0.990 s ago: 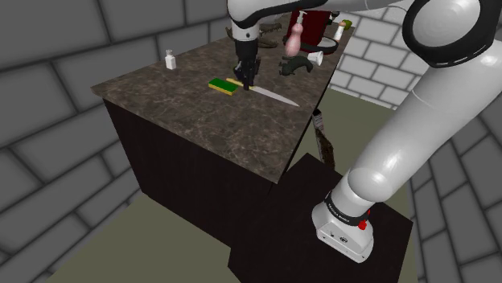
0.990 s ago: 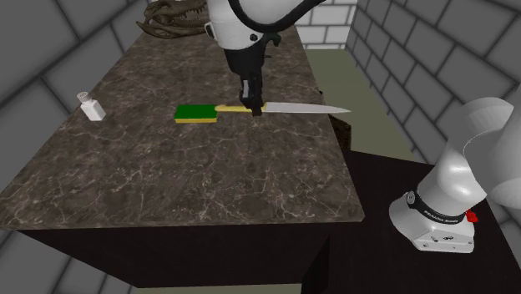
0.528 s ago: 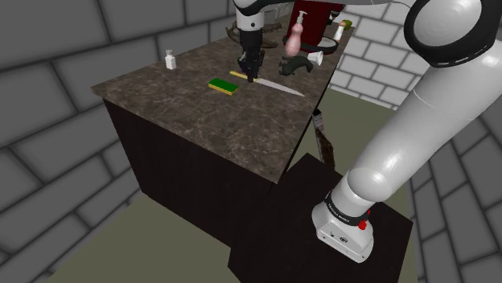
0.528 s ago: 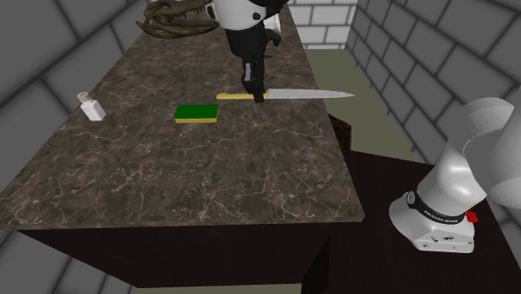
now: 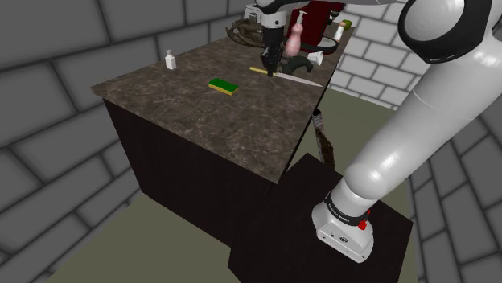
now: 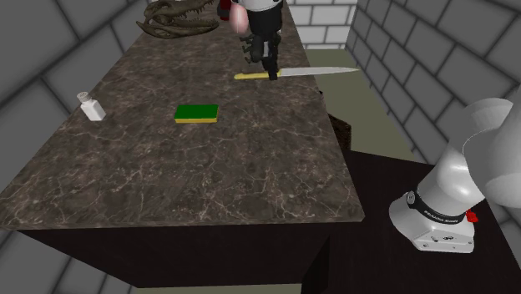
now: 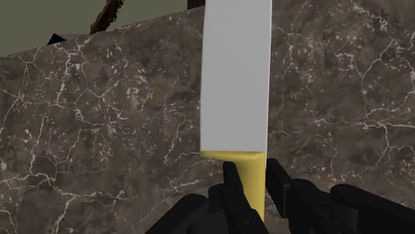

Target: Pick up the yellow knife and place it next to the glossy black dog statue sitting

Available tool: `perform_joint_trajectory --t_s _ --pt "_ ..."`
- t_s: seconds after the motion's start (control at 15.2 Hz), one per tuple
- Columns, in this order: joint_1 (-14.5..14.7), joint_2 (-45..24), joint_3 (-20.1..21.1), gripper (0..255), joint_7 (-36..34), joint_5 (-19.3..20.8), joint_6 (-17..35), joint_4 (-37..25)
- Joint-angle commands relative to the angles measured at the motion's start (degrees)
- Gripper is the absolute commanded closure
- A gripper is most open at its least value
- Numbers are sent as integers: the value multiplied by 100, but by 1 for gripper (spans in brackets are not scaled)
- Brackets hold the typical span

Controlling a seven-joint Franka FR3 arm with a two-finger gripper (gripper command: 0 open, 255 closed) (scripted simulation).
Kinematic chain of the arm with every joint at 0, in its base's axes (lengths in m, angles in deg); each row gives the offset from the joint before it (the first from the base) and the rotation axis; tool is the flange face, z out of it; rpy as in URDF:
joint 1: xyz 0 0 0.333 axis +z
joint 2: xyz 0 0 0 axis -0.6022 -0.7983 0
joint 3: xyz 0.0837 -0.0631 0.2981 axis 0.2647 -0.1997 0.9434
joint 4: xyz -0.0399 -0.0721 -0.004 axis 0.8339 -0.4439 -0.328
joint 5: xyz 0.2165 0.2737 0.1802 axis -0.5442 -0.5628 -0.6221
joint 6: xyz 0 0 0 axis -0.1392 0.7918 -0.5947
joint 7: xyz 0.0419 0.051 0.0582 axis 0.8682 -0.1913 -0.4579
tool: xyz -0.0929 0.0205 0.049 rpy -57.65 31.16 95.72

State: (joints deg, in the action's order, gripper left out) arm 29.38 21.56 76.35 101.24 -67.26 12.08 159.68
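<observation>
The black gripper [image 7: 251,193] is clamped on the knife [image 7: 236,80], with a finger [image 7: 231,189] pressed to either side of its short yellow handle just behind the blade. The wrist view shows the tool most plainly. Its blade is broad, flat, plain grey and unmarked, meeting the handle in a square shoulder, and it is held level over a brown marbled counter [image 7: 100,133]. No view settles whether the knife touches the stone.

The shoulder view gives the setting at the counter's far end. There the knife sits just in front of a dark glossy statue [image 5: 294,64], with a pink bottle [image 5: 295,34] behind it.

The second exterior view shows the blade pointing to its right, the tip showing past the counter's edge. It also shows how far off the other things lie. A green sponge [image 6: 197,114] with a yellow underside lies well apart from the knife, and a white shaker [image 6: 92,106] stands near the opposite edge.
</observation>
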Motion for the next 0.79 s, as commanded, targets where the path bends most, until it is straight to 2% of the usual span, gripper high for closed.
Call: perform_joint_trajectory --t_s 0.0,0.73 --pt "-120 -73 -128 255 250 33 21 -83" --pt "-877 -834 -849 255 1731 50 87 -965"
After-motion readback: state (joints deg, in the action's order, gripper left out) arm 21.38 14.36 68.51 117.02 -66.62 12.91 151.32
